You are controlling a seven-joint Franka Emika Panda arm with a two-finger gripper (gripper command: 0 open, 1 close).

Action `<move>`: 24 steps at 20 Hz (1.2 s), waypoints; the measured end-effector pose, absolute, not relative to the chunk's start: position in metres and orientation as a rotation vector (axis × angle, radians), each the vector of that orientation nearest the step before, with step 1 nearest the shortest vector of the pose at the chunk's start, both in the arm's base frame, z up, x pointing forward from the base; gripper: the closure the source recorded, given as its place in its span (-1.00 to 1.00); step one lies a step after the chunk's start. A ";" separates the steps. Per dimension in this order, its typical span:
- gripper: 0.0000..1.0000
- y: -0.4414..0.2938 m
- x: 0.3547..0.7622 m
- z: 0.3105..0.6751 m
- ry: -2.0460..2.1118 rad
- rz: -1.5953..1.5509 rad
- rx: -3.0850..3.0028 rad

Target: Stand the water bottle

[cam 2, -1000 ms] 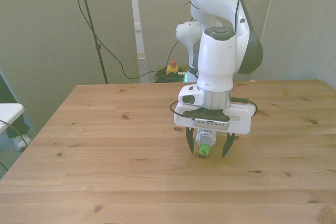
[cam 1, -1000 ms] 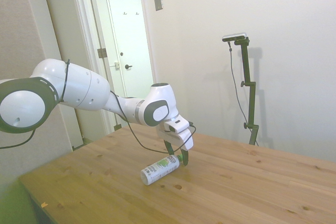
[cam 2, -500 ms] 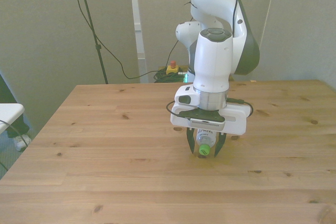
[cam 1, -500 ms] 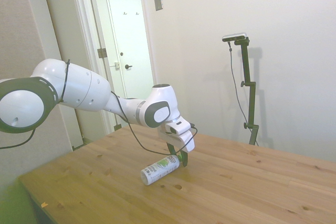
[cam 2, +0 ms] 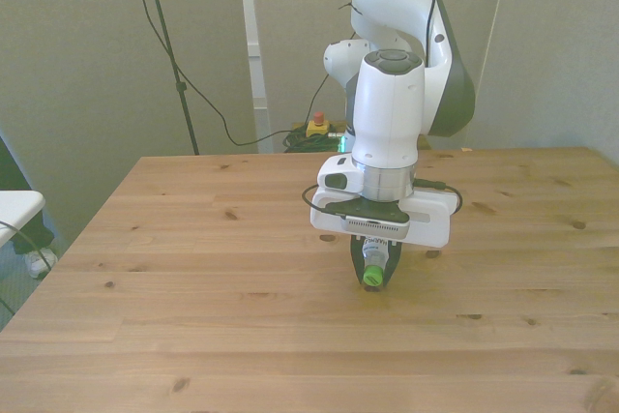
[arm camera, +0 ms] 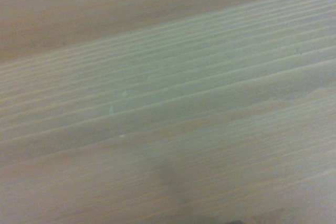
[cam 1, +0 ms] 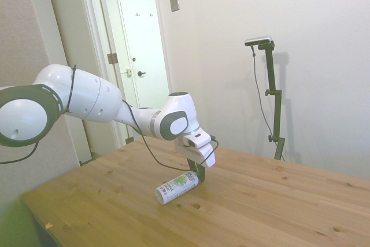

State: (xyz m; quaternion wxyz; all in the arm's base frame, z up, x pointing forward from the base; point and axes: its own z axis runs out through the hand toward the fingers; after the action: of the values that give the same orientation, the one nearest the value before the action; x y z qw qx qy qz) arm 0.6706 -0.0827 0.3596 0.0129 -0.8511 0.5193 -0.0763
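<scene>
The water bottle (cam 1: 176,187) lies on its side on the wooden table (cam 1: 272,212), white label with green print, its base toward the side view's left. Its green cap (cam 2: 371,280) points at the front camera. My gripper (cam 2: 372,273) reaches down over the cap end (cam 1: 199,174), and its dark fingers are shut on the bottle's neck just behind the cap. Only blurred wood grain (arm camera: 168,98) fills the wrist view; the bottle does not show there.
The table (cam 2: 193,268) stretches wide on both sides of the gripper in the front view. A white door (cam 1: 139,44) and a wall stand behind the table in the side view. A red-and-yellow button box (cam 2: 315,127) sits by my base beyond the far edge.
The fingers have closed from wide apart onto the bottle's neck near the cap. The arm shifted slightly; the bottle still lies in the same place.
</scene>
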 end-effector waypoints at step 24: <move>1.00 0.038 0.580 0.492 1.317 -1.077 -2.583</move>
State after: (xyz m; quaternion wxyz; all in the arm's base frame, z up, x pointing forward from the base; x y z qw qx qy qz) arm 0.5804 0.0380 0.4924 0.0243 -0.8349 0.4255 -0.3481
